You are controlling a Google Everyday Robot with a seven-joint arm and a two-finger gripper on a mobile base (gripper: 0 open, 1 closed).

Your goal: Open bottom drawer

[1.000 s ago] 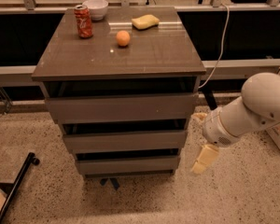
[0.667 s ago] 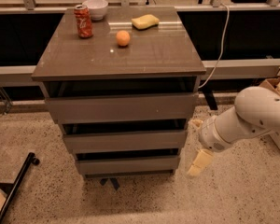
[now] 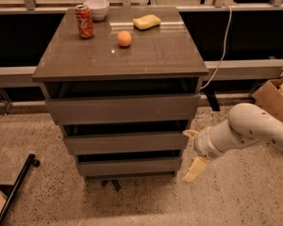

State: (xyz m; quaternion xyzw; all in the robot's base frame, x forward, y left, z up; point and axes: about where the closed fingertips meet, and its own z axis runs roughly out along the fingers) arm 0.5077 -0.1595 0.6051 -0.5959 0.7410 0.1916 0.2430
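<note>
The bottom drawer (image 3: 129, 166) is the lowest of three grey-brown drawers in the cabinet, with a plain flat front and a dark gap above it. The middle drawer (image 3: 125, 142) and the taller top drawer (image 3: 122, 108) sit above it. My gripper (image 3: 193, 152) is at the cabinet's right side, level with the middle and bottom drawers. It is open, with the upper finger (image 3: 190, 133) by the middle drawer's right end and the lower finger (image 3: 195, 169) just right of the bottom drawer's right end. It holds nothing.
On the cabinet top (image 3: 155, 51) stand a red can (image 3: 84, 21), a white bowl (image 3: 96, 9), an orange (image 3: 124, 38) and a yellow sponge (image 3: 147, 21). A cardboard box (image 3: 273, 94) is at the right. A black bar (image 3: 16, 187) lies on the floor at the left. A cable (image 3: 221, 46) hangs at the back right.
My arm has moved left toward the cabinet's right side, bringing the gripper close to the ends of the middle and bottom drawers. The drawers have not moved.
</note>
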